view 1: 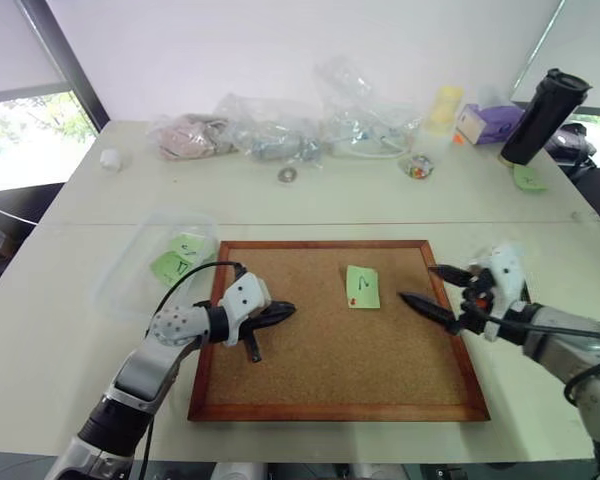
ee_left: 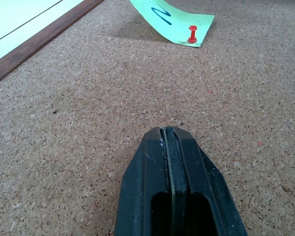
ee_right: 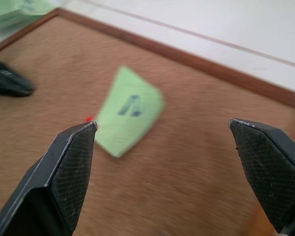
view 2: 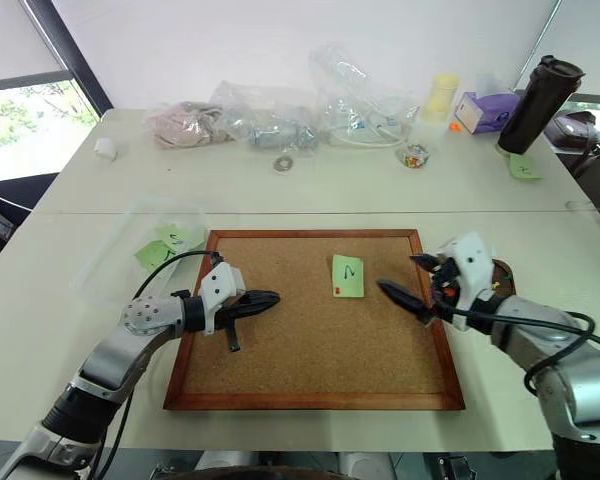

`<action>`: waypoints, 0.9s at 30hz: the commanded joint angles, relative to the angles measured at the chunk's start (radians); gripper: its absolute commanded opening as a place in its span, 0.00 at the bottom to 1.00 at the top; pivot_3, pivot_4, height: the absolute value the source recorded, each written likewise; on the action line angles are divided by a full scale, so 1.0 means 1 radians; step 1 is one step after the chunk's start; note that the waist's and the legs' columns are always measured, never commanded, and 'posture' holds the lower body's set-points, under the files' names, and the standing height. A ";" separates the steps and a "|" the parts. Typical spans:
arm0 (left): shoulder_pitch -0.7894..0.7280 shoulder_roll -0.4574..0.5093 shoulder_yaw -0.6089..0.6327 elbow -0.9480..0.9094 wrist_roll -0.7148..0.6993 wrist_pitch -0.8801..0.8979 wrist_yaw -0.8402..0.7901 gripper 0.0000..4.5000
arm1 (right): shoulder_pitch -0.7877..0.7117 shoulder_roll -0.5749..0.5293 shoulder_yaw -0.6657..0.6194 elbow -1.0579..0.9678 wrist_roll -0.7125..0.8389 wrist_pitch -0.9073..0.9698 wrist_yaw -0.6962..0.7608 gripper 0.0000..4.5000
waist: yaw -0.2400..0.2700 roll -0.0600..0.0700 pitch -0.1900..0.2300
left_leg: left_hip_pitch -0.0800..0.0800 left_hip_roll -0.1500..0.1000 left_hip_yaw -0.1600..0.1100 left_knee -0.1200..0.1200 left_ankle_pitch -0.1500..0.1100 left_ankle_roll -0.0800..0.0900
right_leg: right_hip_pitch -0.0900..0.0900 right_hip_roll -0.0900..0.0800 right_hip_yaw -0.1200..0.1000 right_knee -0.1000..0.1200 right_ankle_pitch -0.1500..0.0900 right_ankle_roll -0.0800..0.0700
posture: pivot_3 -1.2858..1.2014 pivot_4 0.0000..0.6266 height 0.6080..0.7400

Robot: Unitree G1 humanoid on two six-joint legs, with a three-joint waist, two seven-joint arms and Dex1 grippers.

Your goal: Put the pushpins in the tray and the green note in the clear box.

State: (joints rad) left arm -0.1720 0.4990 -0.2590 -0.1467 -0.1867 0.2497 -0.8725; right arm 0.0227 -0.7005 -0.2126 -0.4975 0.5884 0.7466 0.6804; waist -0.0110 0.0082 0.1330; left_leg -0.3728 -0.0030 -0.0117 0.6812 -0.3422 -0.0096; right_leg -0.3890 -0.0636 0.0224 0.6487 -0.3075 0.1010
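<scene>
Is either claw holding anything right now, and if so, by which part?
Nothing is held. The left claw is shut on nothing above the corkboard; the right claw is open, facing the pinned green note.

A wood-framed corkboard (view 1: 320, 385) lies before clear plastic bags (view 1: 280, 135) and a black bottle (view 1: 543, 116).

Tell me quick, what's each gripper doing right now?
Left gripper: shut, holding nothing, over the corkboard.
Right gripper: jaws wide open, holding nothing, facing the green note.

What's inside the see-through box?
The clear box holds two green notes, overlapping. Anything beneath them is covered, so I can't tell what's there.
</scene>
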 commanded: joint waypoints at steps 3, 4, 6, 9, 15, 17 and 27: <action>0.034 0.015 -0.028 0.033 0.021 0.020 -0.016 0.00 | -0.033 0.027 0.186 0.011 -0.110 -0.092 0.012 0.99 | 0.000 0.000 0.000 | 0.000 0.000 0.000 0.000 0.000 0.000 | 0.000 0.000 0.000 0.000 0.000 0.000 | 0.52 0.24 1.00; 0.034 0.015 -0.028 0.033 0.021 0.021 -0.016 0.00 | -0.039 0.031 0.205 0.022 -0.121 -0.103 0.014 0.99 | 0.000 0.000 0.000 | 0.000 0.000 0.000 0.000 0.000 0.000 | 0.000 0.000 0.000 0.000 0.000 0.000 | 0.52 0.24 1.00; 0.034 0.013 -0.028 0.032 0.020 0.023 -0.014 0.00 | -0.056 0.040 0.250 0.052 -0.152 -0.130 0.020 0.99 | 0.000 0.000 0.000 | 0.000 0.000 0.000 0.000 0.000 0.000 | 0.000 0.000 0.000 0.000 0.000 0.000 | 0.52 0.24 1.00; 0.035 0.011 -0.030 0.028 0.021 0.025 -0.011 0.00 | -0.087 0.060 0.295 0.100 -0.192 -0.164 0.021 0.99 | 0.000 0.000 0.000 | 0.000 0.000 0.000 0.000 0.000 0.000 | 0.000 0.000 0.000 0.000 0.000 0.000 | 0.52 0.24 1.00; 0.037 0.007 -0.031 0.019 0.022 0.034 -0.002 0.00 | -0.135 0.097 0.339 0.164 -0.239 -0.193 0.021 0.99 | 0.000 0.000 0.000 | 0.000 0.000 -0.001 0.000 0.000 0.000 | 0.000 0.000 -0.001 0.000 0.000 0.000 | 0.52 0.24 1.00; 0.039 0.006 -0.031 0.013 0.022 0.037 0.003 0.00 | -0.138 0.098 0.345 0.179 -0.257 -0.204 0.023 0.99 | -0.001 -0.001 0.000 | 0.000 0.000 -0.001 0.000 0.000 0.000 | 0.000 0.000 -0.001 0.000 0.000 0.000 | 0.52 0.24 1.00; 0.044 0.008 -0.030 -0.005 0.015 0.053 0.012 0.00 | -0.122 0.104 0.358 0.184 -0.281 -0.219 0.029 0.02 | -0.001 -0.001 0.000 | 0.000 0.000 -0.001 0.000 0.000 0.000 | 0.000 0.000 -0.001 0.000 0.000 0.000 | 0.52 0.24 1.00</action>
State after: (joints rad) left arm -0.1578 0.4985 -0.2566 -0.1712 -0.1867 0.2676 -0.8472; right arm -0.1071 -0.6013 0.1407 -0.3070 0.3163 0.5255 0.7068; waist -0.0116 0.0075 0.1328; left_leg -0.3726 -0.0031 -0.0123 0.6812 -0.3420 -0.0098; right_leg -0.3892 -0.0635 0.0217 0.6489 -0.3075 0.1010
